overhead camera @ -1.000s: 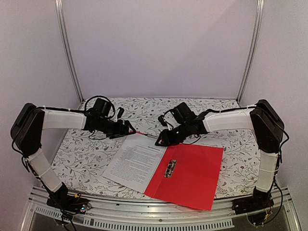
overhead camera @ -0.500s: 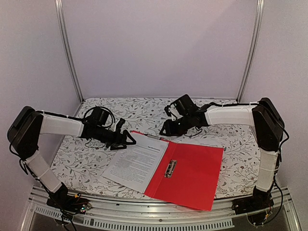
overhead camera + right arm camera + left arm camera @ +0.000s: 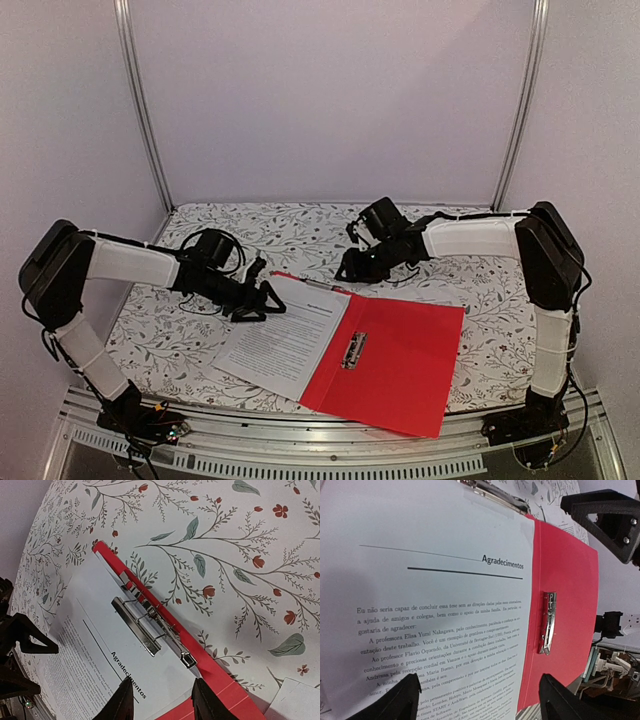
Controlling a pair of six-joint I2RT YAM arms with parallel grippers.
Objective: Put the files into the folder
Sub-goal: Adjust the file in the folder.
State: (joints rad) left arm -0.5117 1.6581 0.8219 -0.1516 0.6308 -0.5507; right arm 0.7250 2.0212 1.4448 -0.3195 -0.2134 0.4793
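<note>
- Files [image 3: 275,335]: white printed sheet, flat on left leaf of the open folder [image 3: 405,365]. Top edge appears to sit under spring clip [image 3: 150,630] at far edge.
- Handling (est.): sheet is light, thin and floppy. Likely buckles if pushed edge-on and slides on plastic.
- Folder (est.): leaf stiffer, slick, flush w/ table [image 3: 170,330], so hard to get a finger under.
- Grip pt (est.): take red leaf at outer corner. Press sheet flat w/ one pad, no mid-sheet pinch.
- L gripper [image 3: 265,297]: fingers spread wide, nothing held, at sheet's far-left corner.
- R gripper [image 3: 342,273]: fingers apart, nothing held, over clip.
</note>
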